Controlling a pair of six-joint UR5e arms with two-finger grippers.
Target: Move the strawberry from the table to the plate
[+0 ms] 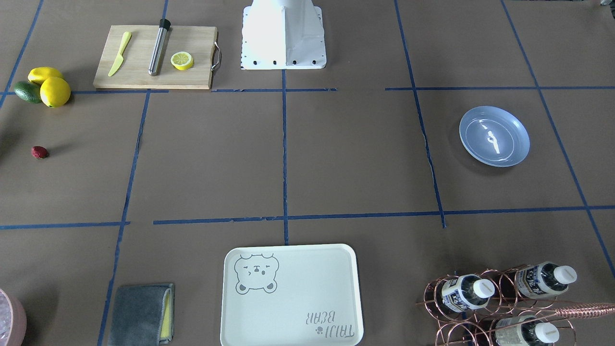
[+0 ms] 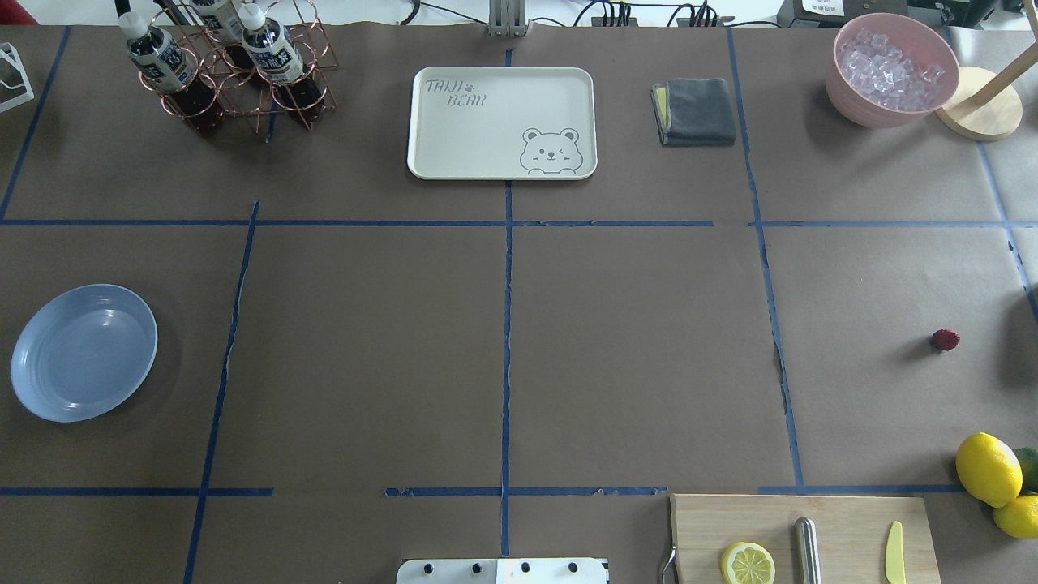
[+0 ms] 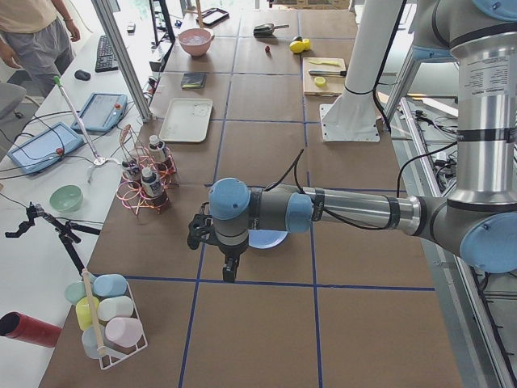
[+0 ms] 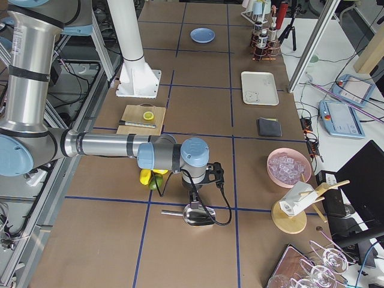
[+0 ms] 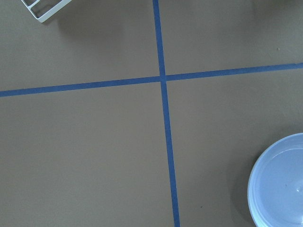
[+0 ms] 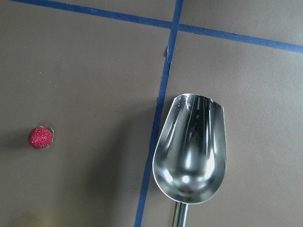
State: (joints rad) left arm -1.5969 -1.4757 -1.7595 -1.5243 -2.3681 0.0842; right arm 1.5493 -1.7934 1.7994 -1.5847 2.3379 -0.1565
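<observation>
The strawberry (image 1: 39,152) (image 2: 945,339) lies alone on the brown-paper table (image 1: 360,158), a small dark-red berry; the right wrist view shows it at the left (image 6: 40,137). At the opposite end of the table rests the light-blue plate (image 1: 494,136) (image 2: 83,352), with nothing on it. My left gripper (image 3: 230,271) hangs over the table just beside the plate (image 3: 271,240); I cannot tell if it is open or shut. My right gripper (image 4: 193,201) hovers near the lemons and a scoop; I cannot tell its state either. Neither wrist view shows fingers.
A metal scoop (image 6: 191,151) lies right of the strawberry. Two lemons (image 1: 54,91) and an avocado (image 1: 26,91) sit near the cutting board (image 1: 153,57). A cream bear tray (image 1: 290,295), bottle rack (image 1: 495,302), grey cloth (image 1: 141,315) and pink ice bowl (image 2: 890,69) line the far side.
</observation>
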